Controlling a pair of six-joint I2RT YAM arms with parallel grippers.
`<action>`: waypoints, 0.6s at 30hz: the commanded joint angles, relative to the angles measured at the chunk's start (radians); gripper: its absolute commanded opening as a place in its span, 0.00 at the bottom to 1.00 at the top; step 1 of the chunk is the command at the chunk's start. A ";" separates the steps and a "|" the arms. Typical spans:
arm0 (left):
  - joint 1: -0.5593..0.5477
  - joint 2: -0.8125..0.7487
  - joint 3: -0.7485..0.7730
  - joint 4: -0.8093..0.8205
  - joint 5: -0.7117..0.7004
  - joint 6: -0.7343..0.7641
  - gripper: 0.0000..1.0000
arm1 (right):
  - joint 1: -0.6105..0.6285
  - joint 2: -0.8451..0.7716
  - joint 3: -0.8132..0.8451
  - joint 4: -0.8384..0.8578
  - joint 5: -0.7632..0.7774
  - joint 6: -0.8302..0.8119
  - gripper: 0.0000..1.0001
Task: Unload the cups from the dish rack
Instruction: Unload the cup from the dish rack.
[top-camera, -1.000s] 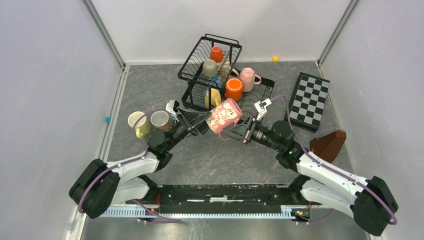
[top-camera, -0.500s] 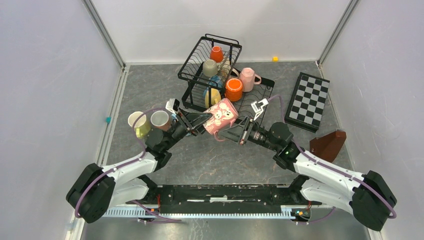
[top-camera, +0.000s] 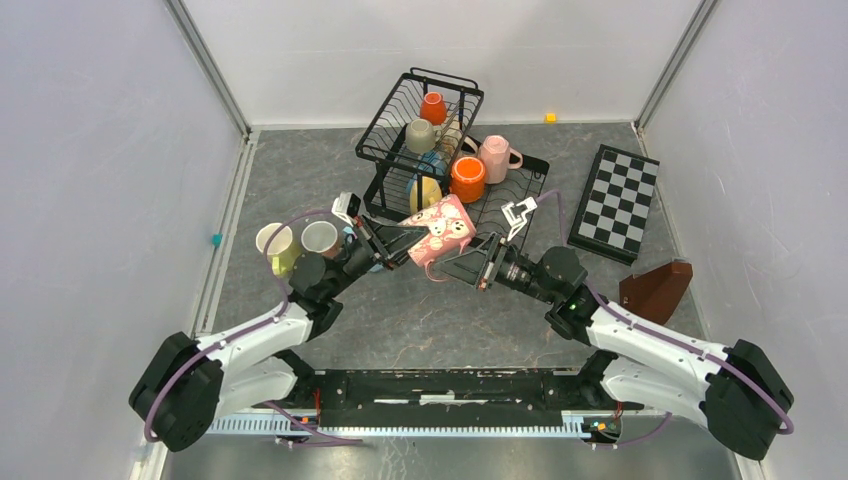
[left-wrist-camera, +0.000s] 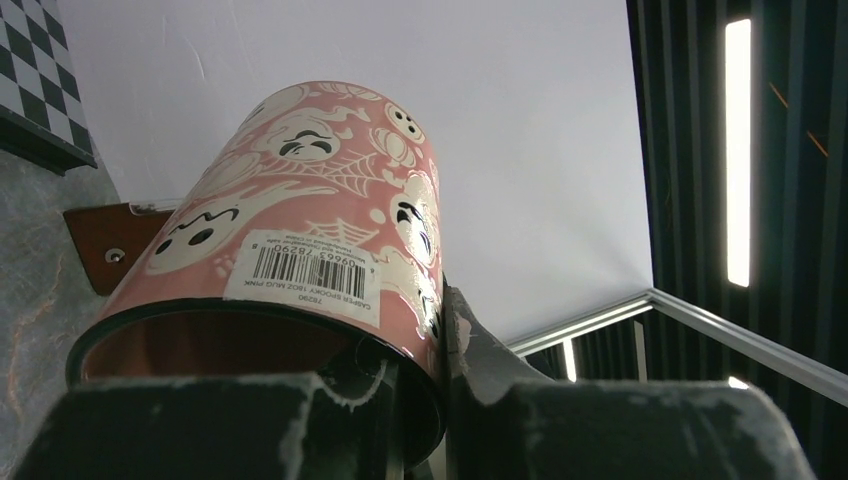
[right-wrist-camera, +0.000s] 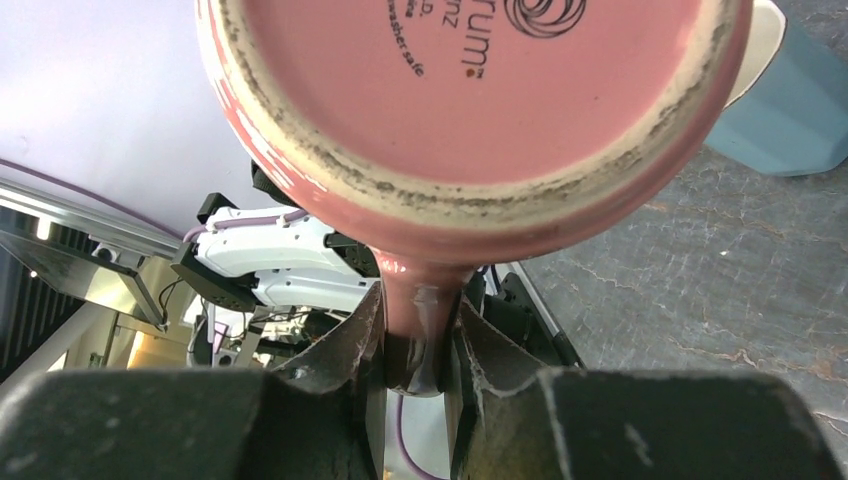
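A pink ghost-patterned cup (top-camera: 441, 230) hangs tilted above the table, in front of the black wire dish rack (top-camera: 388, 118). My left gripper (top-camera: 405, 241) is shut on its rim (left-wrist-camera: 300, 220), one finger inside and one outside. My right gripper (top-camera: 458, 266) is shut on the cup's handle (right-wrist-camera: 415, 320), under its base (right-wrist-camera: 470, 90). In the rack are a small orange cup (top-camera: 433, 107), a beige one (top-camera: 420, 135), a blue one (top-camera: 433, 164), a yellow one (top-camera: 425, 195), a larger orange one (top-camera: 467, 178) and a pale pink one (top-camera: 495, 155).
Three cups stand on the table at the left: a cream-yellow one, a pinkish one and a light blue one. A checkered board (top-camera: 615, 200) and a brown wedge-shaped object (top-camera: 655, 290) lie at the right. Grey walls close in both sides.
The left gripper's fingers have closed onto the pink cup's rim. The right arm has carried the cup slightly left and up.
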 joint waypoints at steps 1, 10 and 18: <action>0.001 -0.051 0.061 -0.023 -0.009 0.043 0.02 | 0.013 -0.028 0.011 0.078 -0.020 -0.074 0.10; 0.001 -0.129 0.104 -0.141 -0.026 0.123 0.02 | 0.014 -0.119 0.060 -0.191 0.072 -0.249 0.98; 0.002 -0.225 0.175 -0.413 -0.009 0.242 0.02 | 0.014 -0.203 0.138 -0.559 0.226 -0.422 0.98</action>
